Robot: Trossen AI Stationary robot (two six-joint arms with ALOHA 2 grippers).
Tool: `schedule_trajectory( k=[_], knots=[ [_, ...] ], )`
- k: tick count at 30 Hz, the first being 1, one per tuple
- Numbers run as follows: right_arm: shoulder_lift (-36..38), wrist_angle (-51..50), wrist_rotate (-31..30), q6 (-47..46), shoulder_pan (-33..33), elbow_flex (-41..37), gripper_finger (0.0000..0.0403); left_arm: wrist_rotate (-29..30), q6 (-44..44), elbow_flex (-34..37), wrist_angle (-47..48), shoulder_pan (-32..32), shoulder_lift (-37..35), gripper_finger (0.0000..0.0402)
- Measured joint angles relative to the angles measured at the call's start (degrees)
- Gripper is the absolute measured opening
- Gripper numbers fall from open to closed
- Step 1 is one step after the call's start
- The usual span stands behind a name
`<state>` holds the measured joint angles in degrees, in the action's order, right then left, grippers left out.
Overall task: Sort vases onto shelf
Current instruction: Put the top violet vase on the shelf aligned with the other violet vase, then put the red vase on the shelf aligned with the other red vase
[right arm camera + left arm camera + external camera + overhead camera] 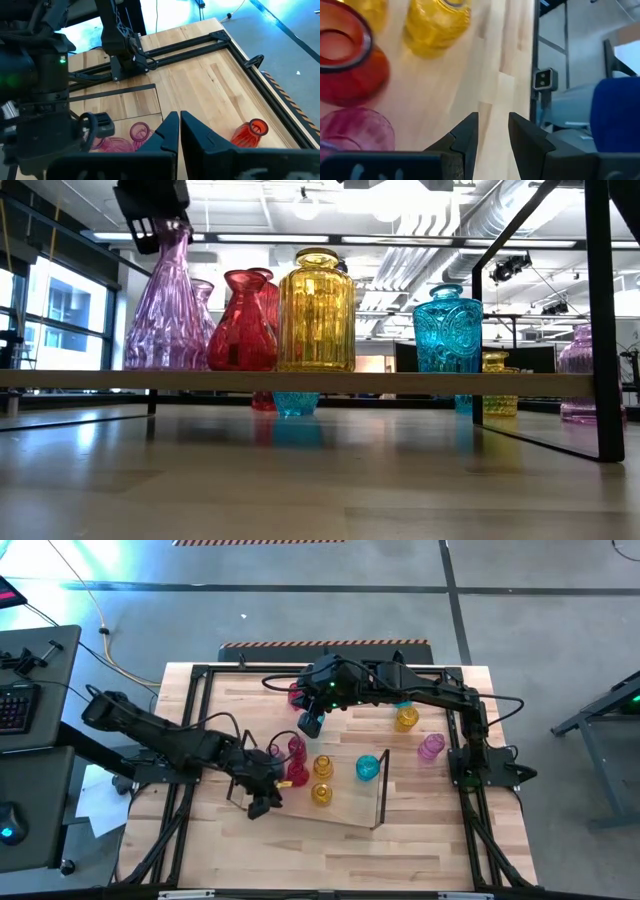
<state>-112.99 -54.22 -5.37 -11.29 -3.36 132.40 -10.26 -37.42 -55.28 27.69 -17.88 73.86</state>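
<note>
Two arms over the wooden tabletop [420, 830], both above its left half. Left gripper [262, 802] at the left end of the shelf [350, 808], jaws partly open and holding nothing, bare wood showing between the dark fingers [465, 137] in the left wrist view. Just beside it on the shelf: two pink vases [296, 748], two red vases [297, 776], two yellow-amber vases [322, 765] [321, 794] and, further right, a cyan vase [368, 767]. Same row in the low view: tall pink vase [160, 310], another pink vase, two red vases [240, 320], yellow-amber vase [316, 310], cyan vase [447, 330], all upright on the shelf board. Right gripper [311, 722] reaching in from the right side, hanging above the tabletop behind the shelf, jaws shut and empty. Off the shelf, on the bare tabletop: another red vase [296, 693] at the far edge near the right gripper, a yellow-amber vase [406, 719] right of centre, a pink vase [431, 747] near the right rail.
</note>
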Motion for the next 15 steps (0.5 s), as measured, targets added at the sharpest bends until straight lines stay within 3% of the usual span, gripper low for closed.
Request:
schedule_trajectory(
  k=[4,9,15],
  knots=[
    [0.0,-0.1,0.0,0.1,0.0,0.0,0.0,0.0,0.0,0.0,-1.0,-1.3,-2.5,0.0099],
    [0.0,-0.3,0.0,1.3,0.0,0.0,0.0,4.8,-2.3,0.0,-1.1,-1.8,-8.1,0.0099],
    [0.0,-1.6,0.0,2.9,-0.7,0.0,0.0,16.7,-4.9,0.0,0.0,-1.8,-17.0,0.0099]
  ],
)
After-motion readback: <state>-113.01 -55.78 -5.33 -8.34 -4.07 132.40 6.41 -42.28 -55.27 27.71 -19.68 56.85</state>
